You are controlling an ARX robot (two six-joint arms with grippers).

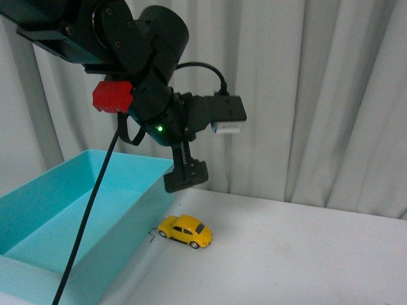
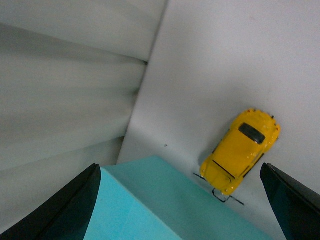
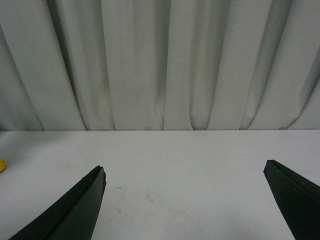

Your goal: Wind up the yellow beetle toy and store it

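Note:
The yellow beetle toy [image 1: 186,230] sits on the white table just right of the turquoise bin [image 1: 95,197], close to its corner. My left gripper [image 1: 186,175] hangs open in the air above the bin's right wall, up and slightly left of the toy. In the left wrist view the yellow beetle toy [image 2: 241,149] lies below and between the spread fingers, beside the turquoise bin [image 2: 160,205], with my left gripper [image 2: 182,172] open and empty. My right gripper [image 3: 184,172] is open over bare table; a sliver of yellow [image 3: 2,165] shows at the frame's edge.
The turquoise bin is a large open box at the left with nothing visible inside. A black cable [image 1: 89,216] hangs from the left arm across the bin. White curtains [image 1: 305,95] close the back. A small black pen mark [image 1: 151,236] is on the table by the toy.

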